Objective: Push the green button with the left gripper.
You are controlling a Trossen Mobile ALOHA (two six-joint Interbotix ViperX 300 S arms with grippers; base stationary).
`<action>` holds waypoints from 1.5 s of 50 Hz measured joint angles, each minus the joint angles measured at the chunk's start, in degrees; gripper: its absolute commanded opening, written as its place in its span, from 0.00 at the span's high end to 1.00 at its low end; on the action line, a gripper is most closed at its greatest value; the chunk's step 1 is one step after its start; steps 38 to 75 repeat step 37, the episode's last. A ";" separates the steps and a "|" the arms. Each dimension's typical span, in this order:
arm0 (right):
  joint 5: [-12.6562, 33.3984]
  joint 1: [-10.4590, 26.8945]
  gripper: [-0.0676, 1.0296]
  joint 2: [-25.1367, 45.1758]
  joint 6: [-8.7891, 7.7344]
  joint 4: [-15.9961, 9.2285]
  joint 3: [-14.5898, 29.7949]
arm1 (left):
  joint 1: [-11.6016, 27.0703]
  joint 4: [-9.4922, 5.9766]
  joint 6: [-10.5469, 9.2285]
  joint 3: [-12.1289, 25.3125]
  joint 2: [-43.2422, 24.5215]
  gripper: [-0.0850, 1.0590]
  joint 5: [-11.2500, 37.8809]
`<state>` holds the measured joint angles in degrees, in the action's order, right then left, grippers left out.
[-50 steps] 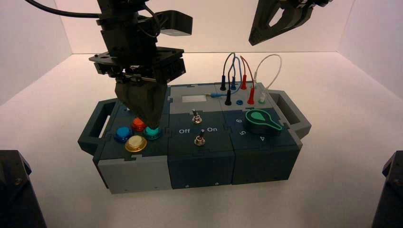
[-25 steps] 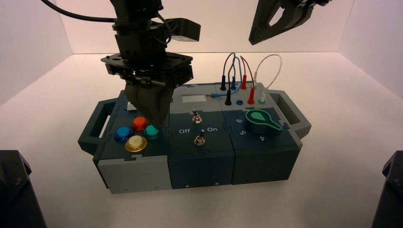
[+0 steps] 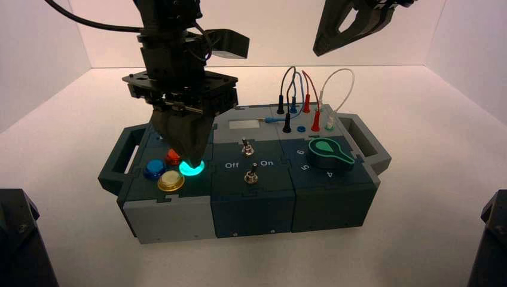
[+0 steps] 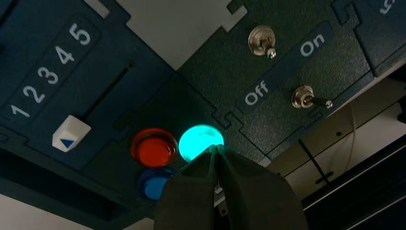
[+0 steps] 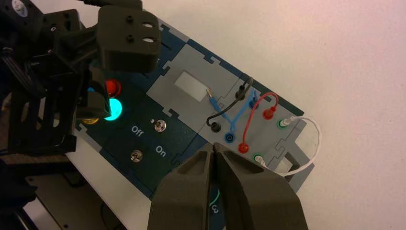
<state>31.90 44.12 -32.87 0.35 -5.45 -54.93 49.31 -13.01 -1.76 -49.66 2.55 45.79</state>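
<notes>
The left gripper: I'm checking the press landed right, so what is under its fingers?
The left gripper, fingers closed to a point, sits on the green button, which glows bright cyan. The fingers cover part of the button; the contact itself is hidden.

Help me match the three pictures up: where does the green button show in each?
High view: green button, glowing under the left end effector.
Left wrist view, at the fingertips, beside the red button.
Right wrist view, partly hidden.
Shared landmark: the red button.
</notes>
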 measured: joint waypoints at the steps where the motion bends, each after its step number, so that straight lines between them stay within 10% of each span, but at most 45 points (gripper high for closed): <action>1: 0.09 0.00 0.96 0.00 0.09 0.00 0.00 | 0.00 0.00 0.00 0.00 0.00 0.95 0.00; 75: 0.09 0.00 0.96 -1.14 0.09 0.53 0.00 | -0.09 0.79 -0.44 0.35 7.47 0.95 0.35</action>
